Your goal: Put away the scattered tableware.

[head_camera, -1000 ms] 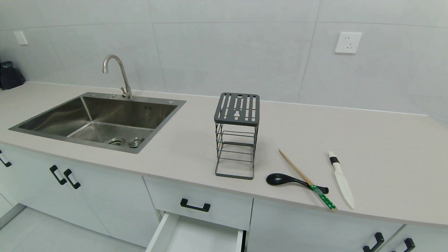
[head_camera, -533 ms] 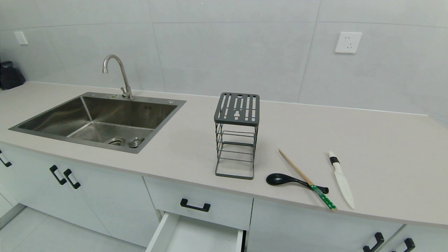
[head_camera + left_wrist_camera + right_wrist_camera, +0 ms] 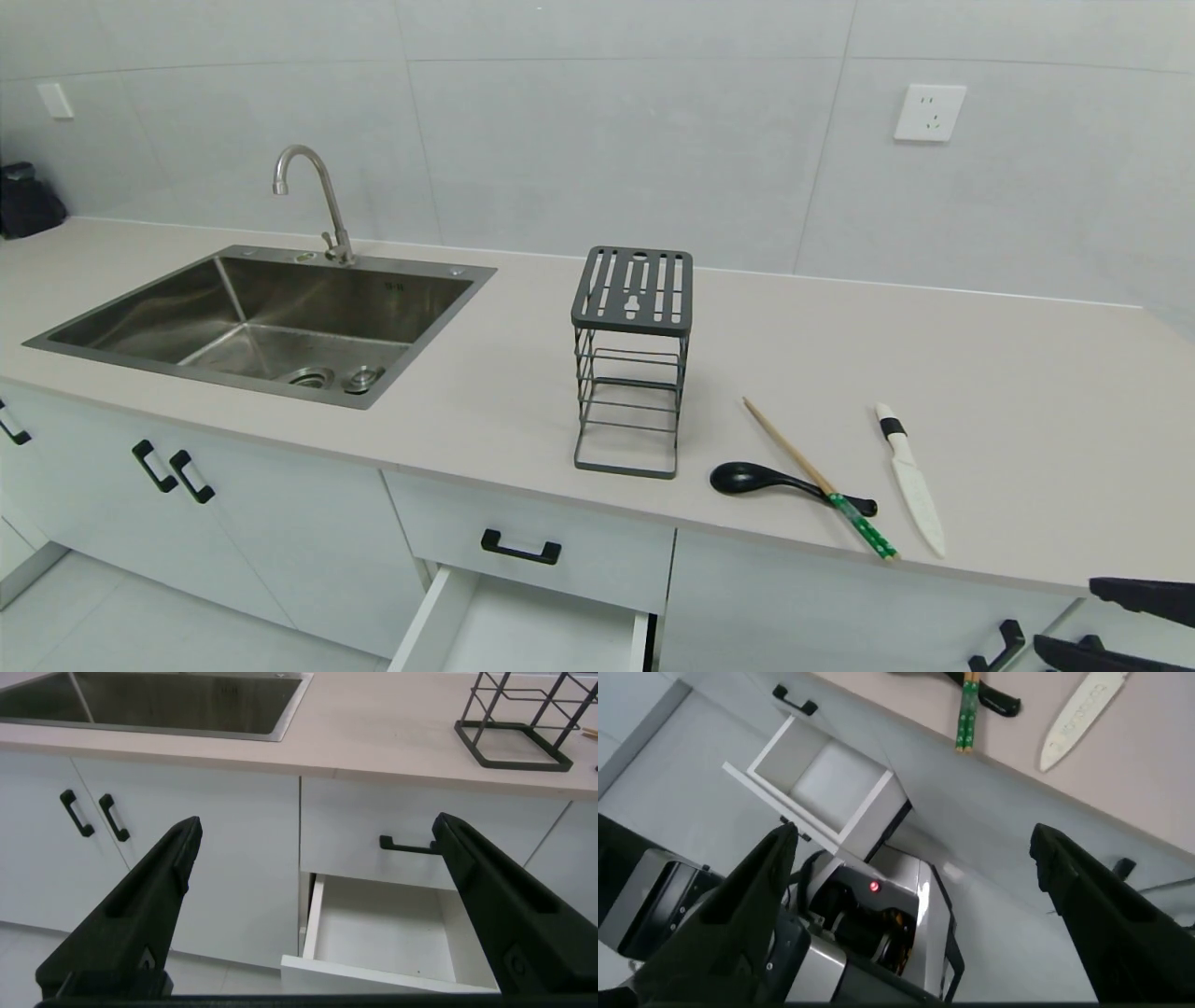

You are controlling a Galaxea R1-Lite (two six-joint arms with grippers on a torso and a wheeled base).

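Note:
On the counter's right part lie a black spoon (image 3: 747, 479), a pair of wooden chopsticks (image 3: 812, 476) with green ends across the spoon's handle, and a white knife (image 3: 910, 481). Left of them stands a dark wire rack (image 3: 632, 359). My right gripper (image 3: 1120, 625) is open, at the far right, in front of the counter and higher than its top. In its wrist view, the right gripper (image 3: 915, 905) has the chopsticks (image 3: 968, 709) and knife (image 3: 1083, 714) beyond it. My left gripper (image 3: 318, 915) is open and holds nothing, in front of the cabinets and higher than the counter top.
A steel sink (image 3: 261, 322) with a tap (image 3: 313, 196) is set in the counter's left part. Below the rack, a white drawer (image 3: 523, 630) is pulled out under a shut one. Cabinet doors with black handles (image 3: 173, 471) line the front.
The right gripper's fingers have come into the head view at the bottom right corner. The tableware and the rack have not moved.

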